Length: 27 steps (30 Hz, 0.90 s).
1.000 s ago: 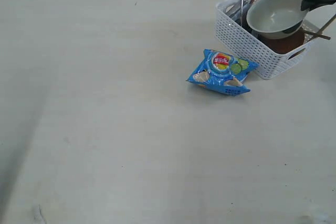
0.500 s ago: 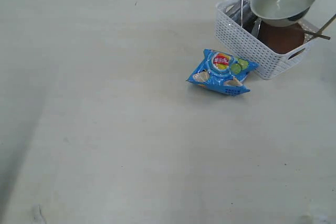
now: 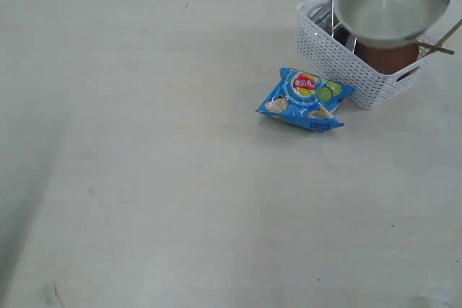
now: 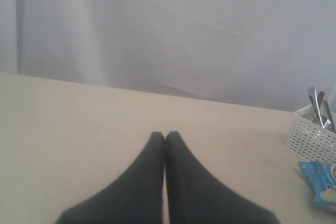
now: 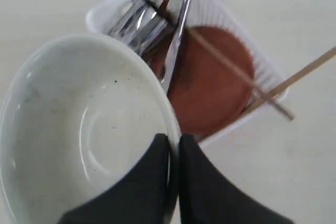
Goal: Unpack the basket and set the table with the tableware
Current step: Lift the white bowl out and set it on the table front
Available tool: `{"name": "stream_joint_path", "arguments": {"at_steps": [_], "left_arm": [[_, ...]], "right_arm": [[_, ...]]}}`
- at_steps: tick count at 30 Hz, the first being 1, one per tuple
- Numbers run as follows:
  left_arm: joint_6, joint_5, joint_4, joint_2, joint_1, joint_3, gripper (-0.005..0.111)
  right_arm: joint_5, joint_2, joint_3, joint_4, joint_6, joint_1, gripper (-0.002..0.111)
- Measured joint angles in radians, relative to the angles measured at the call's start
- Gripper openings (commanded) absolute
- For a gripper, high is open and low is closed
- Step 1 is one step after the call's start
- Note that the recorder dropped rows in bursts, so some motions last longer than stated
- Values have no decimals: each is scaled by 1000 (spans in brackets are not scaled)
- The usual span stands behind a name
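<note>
**Bowl clear of basket, placement pending**

The right gripper (image 5: 173, 140) pinches the rim of the white bowl (image 3: 390, 6), one finger inside and one outside. The bowl hangs tilted above the basket (image 3: 339, 59), near the far right corner of the table (image 3: 144, 149). The left gripper (image 4: 164, 138) is closed on nothing.

Recommended: carry the bowl level, clear of the protruding chopsticks (image 5: 294, 80), and set it on open tabletop away from the snack bag (image 3: 305, 99).

The bowl is smooth and glazed (a rim grip may slip). The basket is latticed plastic, with a matte reddish-brown plate (image 5: 215, 82) inside.
</note>
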Motion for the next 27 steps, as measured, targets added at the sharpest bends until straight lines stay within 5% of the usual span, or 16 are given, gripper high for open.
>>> {"name": "stream_joint_path", "arguments": {"at_steps": [13, 27], "left_arm": [[0, 0, 0, 0, 0, 0, 0], [0, 0, 0, 0, 0, 0, 0]], "right_arm": [[-251, -313, 702, 203, -83, 350, -1], [-443, -152, 788, 335, -178, 396, -1]]}}
